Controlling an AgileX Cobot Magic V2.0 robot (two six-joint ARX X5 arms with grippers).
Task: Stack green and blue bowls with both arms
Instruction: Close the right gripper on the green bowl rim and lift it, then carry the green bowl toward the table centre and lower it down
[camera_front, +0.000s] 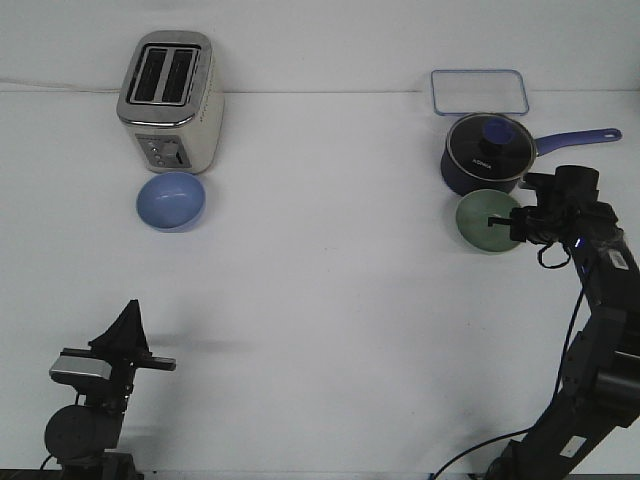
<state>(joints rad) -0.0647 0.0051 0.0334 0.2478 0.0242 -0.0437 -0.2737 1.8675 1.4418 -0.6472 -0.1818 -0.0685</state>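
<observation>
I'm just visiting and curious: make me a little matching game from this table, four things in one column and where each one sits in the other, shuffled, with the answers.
Things:
1. blue bowl
2. green bowl
3. saucepan
4. clear lid

Places:
A. far right, nearest the back edge
B. just in front of the toaster
C. at the right gripper, in front of the saucepan
D. between the clear lid and the green bowl

Pairs: 1-B, 2-C, 3-D, 4-A

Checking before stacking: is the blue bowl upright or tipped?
Upright. The blue bowl lies in front of the toaster with its opening facing up.
</observation>
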